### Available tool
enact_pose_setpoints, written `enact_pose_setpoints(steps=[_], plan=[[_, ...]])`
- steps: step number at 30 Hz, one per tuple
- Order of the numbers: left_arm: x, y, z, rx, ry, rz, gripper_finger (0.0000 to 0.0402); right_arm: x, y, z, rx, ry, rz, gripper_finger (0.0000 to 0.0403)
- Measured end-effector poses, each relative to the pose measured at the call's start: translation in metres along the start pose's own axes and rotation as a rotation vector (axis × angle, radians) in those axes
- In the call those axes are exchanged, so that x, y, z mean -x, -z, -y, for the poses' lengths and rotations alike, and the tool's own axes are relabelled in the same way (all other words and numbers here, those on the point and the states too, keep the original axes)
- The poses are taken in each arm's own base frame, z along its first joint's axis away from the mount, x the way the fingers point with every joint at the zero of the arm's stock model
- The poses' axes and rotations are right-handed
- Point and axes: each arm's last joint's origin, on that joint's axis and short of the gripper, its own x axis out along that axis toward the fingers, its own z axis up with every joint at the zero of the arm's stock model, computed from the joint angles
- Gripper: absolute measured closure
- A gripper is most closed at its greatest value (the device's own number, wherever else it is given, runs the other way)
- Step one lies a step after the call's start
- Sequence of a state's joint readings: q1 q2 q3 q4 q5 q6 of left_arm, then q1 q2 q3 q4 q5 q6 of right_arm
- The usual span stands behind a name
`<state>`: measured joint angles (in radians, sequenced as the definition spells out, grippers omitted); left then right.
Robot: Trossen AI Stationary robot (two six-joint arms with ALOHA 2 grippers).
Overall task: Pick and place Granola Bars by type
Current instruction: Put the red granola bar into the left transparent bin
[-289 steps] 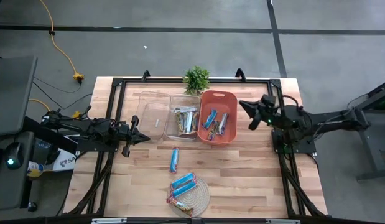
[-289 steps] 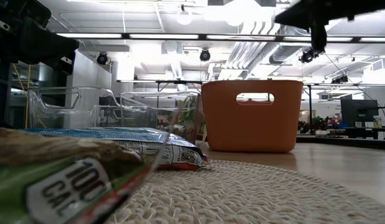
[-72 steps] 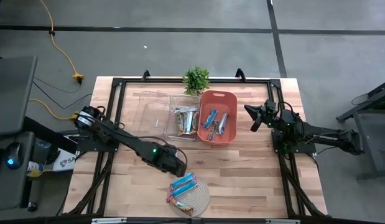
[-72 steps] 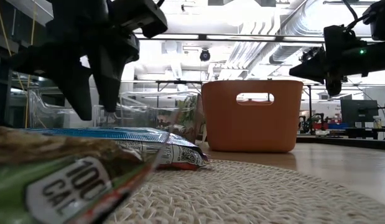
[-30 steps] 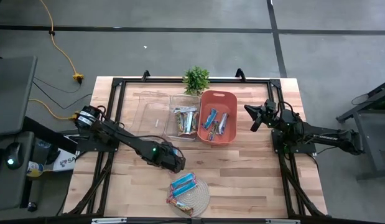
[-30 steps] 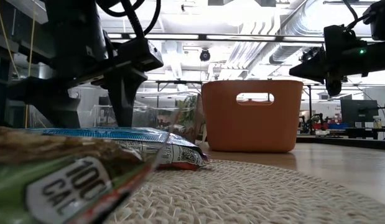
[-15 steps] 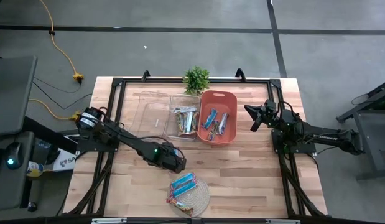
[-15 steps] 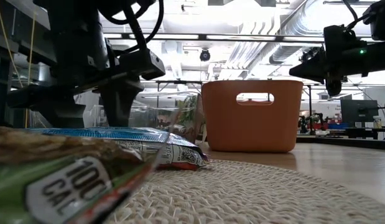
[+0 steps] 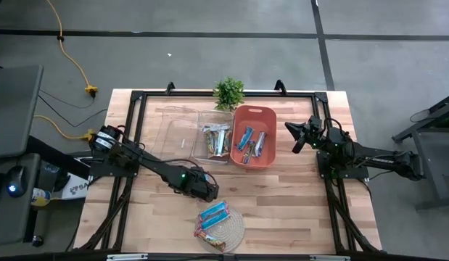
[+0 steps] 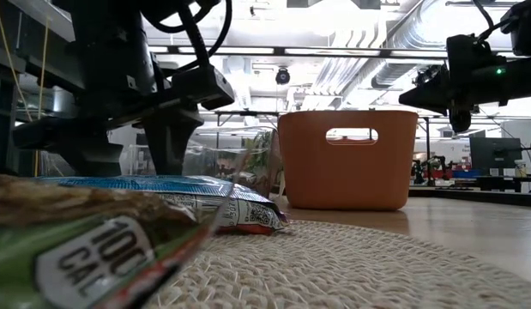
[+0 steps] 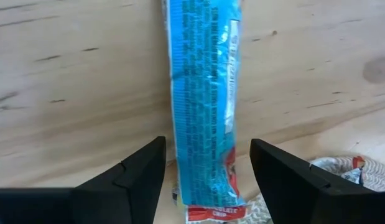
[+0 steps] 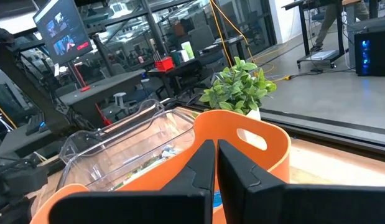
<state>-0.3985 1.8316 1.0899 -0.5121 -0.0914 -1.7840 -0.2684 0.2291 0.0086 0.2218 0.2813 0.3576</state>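
The dark left gripper [image 11: 201,168] is hovering over a shiny blue oblong wrapped granola bar [image 11: 203,106], its two fingers spread to either side of the wrapper without touching it. That bar is lying flat on the pale wooden table [image 9: 282,196], just beside the round woven straw mat [image 9: 225,226], where more wrapped bars [image 9: 214,213] are resting. The dark right gripper [image 9: 291,135], fingers pressed together, is waiting well beyond the mat, beside the orange plastic basket [image 9: 254,114].
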Motion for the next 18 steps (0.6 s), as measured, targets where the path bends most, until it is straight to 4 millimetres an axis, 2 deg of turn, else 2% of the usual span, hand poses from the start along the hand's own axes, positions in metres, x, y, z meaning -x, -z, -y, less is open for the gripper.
enact_pose_setpoints(steps=[18], plan=[[0.0018, 0.0005, 0.0023, -0.004, 0.003, -0.001, 0.0183, 0.0, -0.0001, 0.0, 0.0, 0.0, 0.0, 0.0402]])
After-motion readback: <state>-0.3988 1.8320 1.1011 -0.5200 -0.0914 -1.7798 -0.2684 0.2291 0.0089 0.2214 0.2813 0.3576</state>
